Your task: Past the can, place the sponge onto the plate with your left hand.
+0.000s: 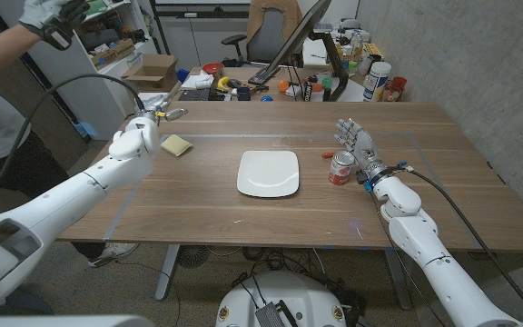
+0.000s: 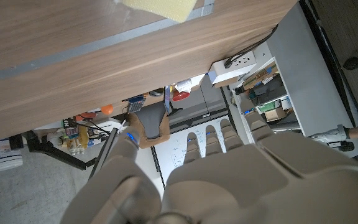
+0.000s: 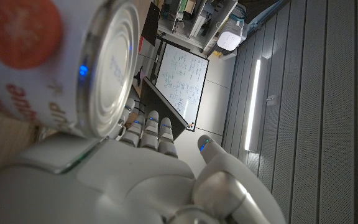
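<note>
**Sponge on the desk's left side, left hand beside it**

The wooden desk runs wide across the room, with a cluttered bench and an office chair behind its far edge. A person's gloved hand holding a controller shows at the far left corner of the head view.

The robot's left arm reaches in over the left part of the desk. Its left hand hangs just beside the sponge, on the side away from the plate. In the head view the hand looks loosely bunched; in the left wrist view its fingers point away side by side with nothing between them, so they grip nothing, though how far they are spread I cannot tell.

The right arm lies along the right side. The right hand is held level with its fingers pointing forward and apart, holding nothing, just beside the can.

The white plate, square with rounded corners, sits near the middle of the desk with nothing on it.

The red and white can stands upright between the plate and the right hand, close to the plate's right edge; the right wrist view shows its metal top close up.

The yellow sponge lies flat on the desk, left of the plate and well apart from it. Its long axis runs slantwise, one end toward the far left and the other toward the near right, pointing roughly at the plate.
</note>
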